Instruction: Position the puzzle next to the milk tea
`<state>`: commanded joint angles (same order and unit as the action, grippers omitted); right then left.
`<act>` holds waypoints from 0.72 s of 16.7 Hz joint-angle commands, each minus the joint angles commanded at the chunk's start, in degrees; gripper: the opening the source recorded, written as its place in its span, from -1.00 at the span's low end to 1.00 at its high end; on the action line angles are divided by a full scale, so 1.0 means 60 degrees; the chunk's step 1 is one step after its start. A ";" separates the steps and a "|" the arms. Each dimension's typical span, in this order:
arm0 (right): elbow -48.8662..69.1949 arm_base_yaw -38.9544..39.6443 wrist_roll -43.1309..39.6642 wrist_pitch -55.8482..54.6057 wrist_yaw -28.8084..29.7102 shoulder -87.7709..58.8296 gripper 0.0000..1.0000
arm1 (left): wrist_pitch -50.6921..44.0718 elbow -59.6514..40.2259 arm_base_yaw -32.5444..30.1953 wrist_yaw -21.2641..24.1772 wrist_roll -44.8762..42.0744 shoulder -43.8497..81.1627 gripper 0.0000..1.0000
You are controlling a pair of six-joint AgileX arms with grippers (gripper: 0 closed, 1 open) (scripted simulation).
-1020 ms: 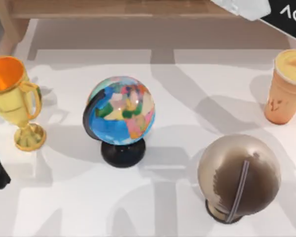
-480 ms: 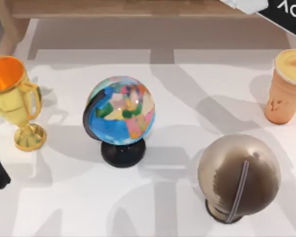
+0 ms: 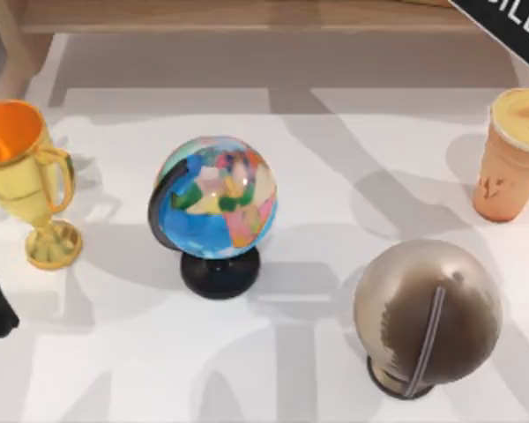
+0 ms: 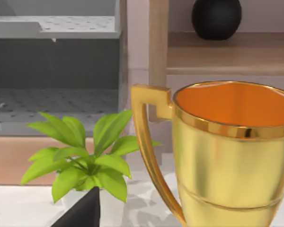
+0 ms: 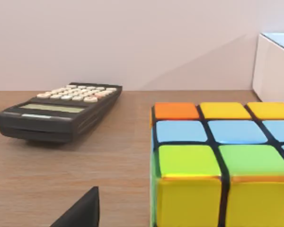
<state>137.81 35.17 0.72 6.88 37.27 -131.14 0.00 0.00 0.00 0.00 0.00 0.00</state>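
- The white table (image 3: 335, 159) carries its things spread well apart, with bare surface between them.
- A wooden shelf (image 5: 61, 165) lies just below the right gripper; whether that gripper is open or closed cannot be told.
- A grey globe (image 3: 426, 313) and a multicoloured globe (image 3: 216, 196) stand mid-table.
- A gold trophy (image 4: 227, 156) rises close in front of the left gripper, whose opening also cannot be told; a green plant (image 4: 83, 158) is beside it.
- The milk tea (image 3: 516, 154) stands at the table's right edge.
- A black calculator (image 5: 61, 111) lies farther along the shelf from the right gripper.
- The puzzle (image 5: 222, 163) rests on the shelf, directly ahead of the right gripper.
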 joint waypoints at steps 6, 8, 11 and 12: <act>0.0814 -0.0103 0.0014 0.0195 -0.0097 -0.0661 1.00 | 0.0000 0.0000 0.0000 0.0000 0.0000 0.0000 1.00; 0.0814 -0.0103 0.0014 0.0195 -0.0097 -0.0661 1.00 | 0.0000 0.0000 0.0000 0.0000 0.0000 0.0000 1.00; 0.0814 -0.0103 0.0014 0.0195 -0.0097 -0.0661 0.55 | 0.0000 0.0000 0.0000 0.0000 0.0000 0.0000 1.00; 0.0814 -0.0103 0.0014 0.0195 -0.0097 -0.0661 0.40 | 0.0000 0.0000 0.0000 0.0000 0.0000 0.0000 1.00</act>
<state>142.70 34.55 0.80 8.05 36.68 -135.10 0.00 0.00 0.00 0.00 0.00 0.00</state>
